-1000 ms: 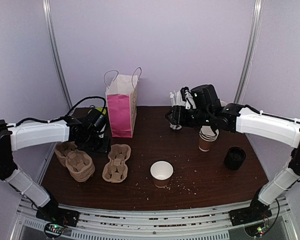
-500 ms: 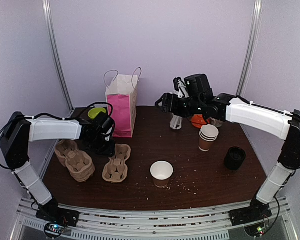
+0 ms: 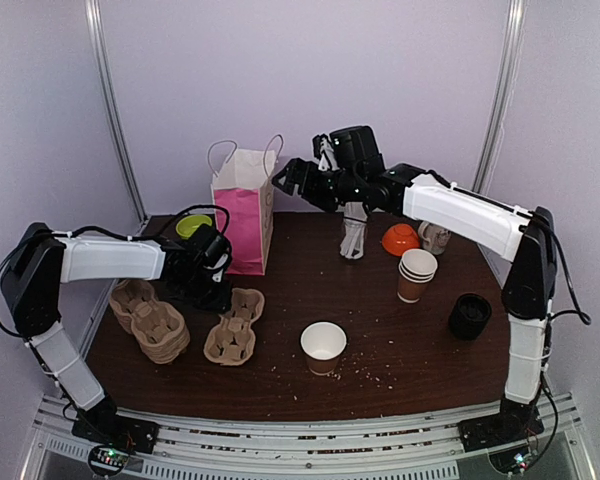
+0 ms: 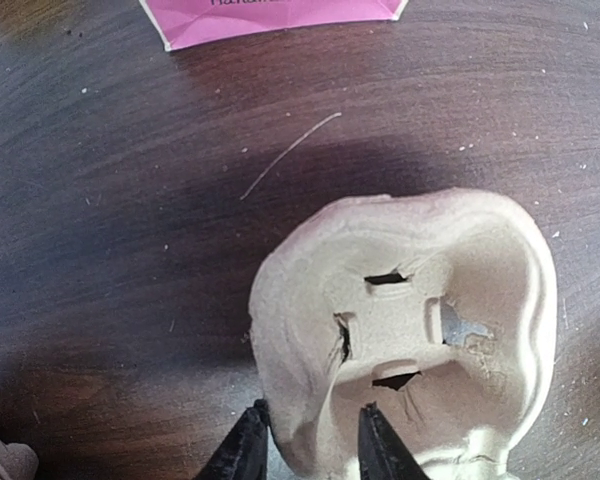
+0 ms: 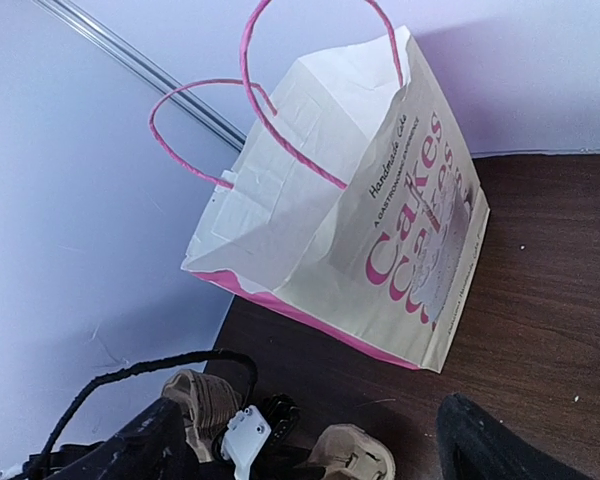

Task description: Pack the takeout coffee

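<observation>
Left pincer: narrowed to a slim gap. One fingertip is outside the near wall of the pulp carrier and the other is inside its well. Both lie close against that wall, but I cannot tell whether they press it.
Right pincer: spread wide with nothing between the fingers, up in the air, facing the paper bag and apart from it.
Paper cup: a single brown cup with a white rim and white inside. It stands upright with no lid at the front middle of the desk, well apart from both pincers.
Stack of cups: brown, white-rimmed, nested upright, toward the right of the desk.
Black lids: a dark round stack right of the cups, near the desk's right edge.
Carrier's place: flat on the desk, just in front of the bag, left of the single cup.
Writing: the bag's cream side bears "Cakes" in large pink letters, with "Handmade Cake" in small script beside it. A finer line is too small to read.
</observation>
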`<act>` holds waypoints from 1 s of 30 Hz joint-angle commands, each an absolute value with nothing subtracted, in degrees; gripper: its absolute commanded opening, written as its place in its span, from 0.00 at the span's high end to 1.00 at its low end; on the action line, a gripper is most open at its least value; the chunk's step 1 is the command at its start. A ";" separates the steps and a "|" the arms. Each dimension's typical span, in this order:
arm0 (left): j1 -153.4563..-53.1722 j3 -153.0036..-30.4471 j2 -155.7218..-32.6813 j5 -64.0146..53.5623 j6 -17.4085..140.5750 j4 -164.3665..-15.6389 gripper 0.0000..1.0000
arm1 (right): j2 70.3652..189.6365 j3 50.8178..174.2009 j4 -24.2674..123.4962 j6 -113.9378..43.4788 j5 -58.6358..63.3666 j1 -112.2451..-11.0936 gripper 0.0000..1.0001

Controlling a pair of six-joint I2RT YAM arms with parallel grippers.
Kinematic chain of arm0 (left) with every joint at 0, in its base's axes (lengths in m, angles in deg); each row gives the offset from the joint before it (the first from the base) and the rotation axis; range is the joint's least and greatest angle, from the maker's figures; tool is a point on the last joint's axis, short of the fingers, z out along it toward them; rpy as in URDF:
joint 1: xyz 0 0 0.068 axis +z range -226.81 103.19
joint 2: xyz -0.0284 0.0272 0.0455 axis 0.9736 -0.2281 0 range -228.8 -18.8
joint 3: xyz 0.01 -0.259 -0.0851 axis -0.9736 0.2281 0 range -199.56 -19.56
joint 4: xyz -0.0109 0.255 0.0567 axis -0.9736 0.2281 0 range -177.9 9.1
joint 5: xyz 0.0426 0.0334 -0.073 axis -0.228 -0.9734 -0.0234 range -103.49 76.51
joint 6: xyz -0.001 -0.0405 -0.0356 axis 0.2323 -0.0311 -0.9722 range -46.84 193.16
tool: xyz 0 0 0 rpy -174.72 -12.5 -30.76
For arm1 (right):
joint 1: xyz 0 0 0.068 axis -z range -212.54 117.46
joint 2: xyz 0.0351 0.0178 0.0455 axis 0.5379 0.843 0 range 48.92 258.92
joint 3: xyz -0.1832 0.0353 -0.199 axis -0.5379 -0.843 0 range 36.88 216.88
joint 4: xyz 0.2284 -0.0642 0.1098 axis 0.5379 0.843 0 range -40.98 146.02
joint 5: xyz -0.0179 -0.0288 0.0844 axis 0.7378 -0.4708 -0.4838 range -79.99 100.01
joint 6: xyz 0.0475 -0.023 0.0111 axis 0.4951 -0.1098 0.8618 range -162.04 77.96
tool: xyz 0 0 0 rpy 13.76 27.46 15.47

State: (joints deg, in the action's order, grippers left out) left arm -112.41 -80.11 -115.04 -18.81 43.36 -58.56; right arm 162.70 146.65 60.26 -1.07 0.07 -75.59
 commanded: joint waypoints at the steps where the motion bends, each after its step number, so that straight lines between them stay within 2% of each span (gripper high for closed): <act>1: -111.56 -80.25 -115.01 -20.01 45.30 -60.78 0.67 | 164.01 150.14 63.71 -0.87 0.38 -76.31 0.12; 6: -110.94 -81.75 -112.85 -21.41 46.68 -59.38 0.66 | 159.59 145.84 68.42 -5.90 4.78 -76.19 0.12; 9: -110.94 -83.45 -109.25 -21.29 47.50 -58.39 0.54 | 153.20 138.15 71.43 -9.99 9.47 -75.77 0.12; 12: -111.12 -85.13 -104.75 -20.30 48.18 -58.13 0.36 | 144.89 130.87 75.44 -13.10 14.95 -74.90 0.12; 15: -112.91 -85.98 -100.62 -19.77 48.44 -59.36 0.27 | 136.96 122.72 79.90 -14.22 18.97 -73.24 0.13; 20: -119.67 -83.39 -94.65 -21.14 50.56 -67.04 0.27 | 125.25 109.64 86.82 -11.49 23.14 -69.22 0.19; 24: -123.91 -79.27 -92.72 -21.60 51.93 -74.90 0.30 | 117.97 101.93 93.22 -7.51 25.18 -68.54 0.30; 30: -124.71 -75.92 -93.45 -18.55 50.75 -78.83 0.36 | 112.45 96.87 101.70 -2.13 26.46 -67.39 0.53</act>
State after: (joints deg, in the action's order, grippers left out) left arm -124.71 -77.88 -92.86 -20.12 50.31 -72.44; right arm 115.38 99.18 94.23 -6.58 23.72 -68.44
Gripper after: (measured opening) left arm 0.651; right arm 0.509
